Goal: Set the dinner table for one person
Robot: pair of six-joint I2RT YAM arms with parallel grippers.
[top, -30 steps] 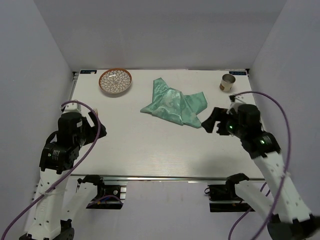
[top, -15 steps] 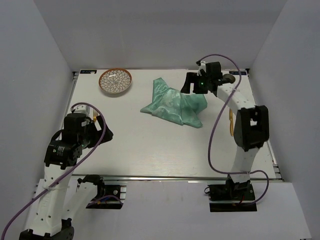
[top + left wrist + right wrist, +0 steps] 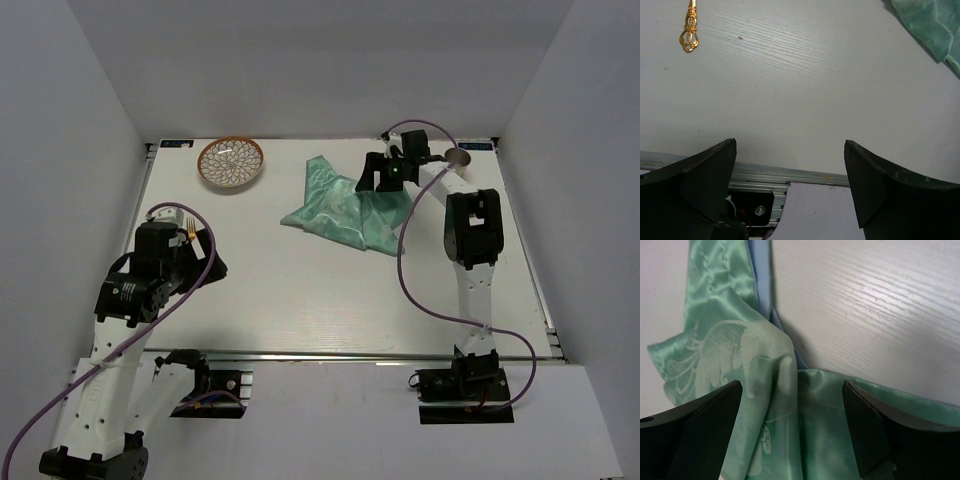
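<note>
White and planked, the dinner table [image 3: 300,300] spreads beneath my arms; my right gripper [image 3: 792,387], just swung out from the near side, is low and closing around a fold of the green cloth [image 3: 740,355], so gripping it looks next, my left gripper [image 3: 790,150] open, empty.

Dinner table [image 3: 300,290]: 1 large white rectangular top, flat and level.
Surface: matte white, with faint planked grain lines running from left to right; the wrist views show them as fine parallel streaks.
Front edge: 1 silver metal rail [image 3: 340,355] along the whole near side, seen as a grooved strip below the white board.
Place: far edge against the back wall, both short sides close to the side walls.
</note>
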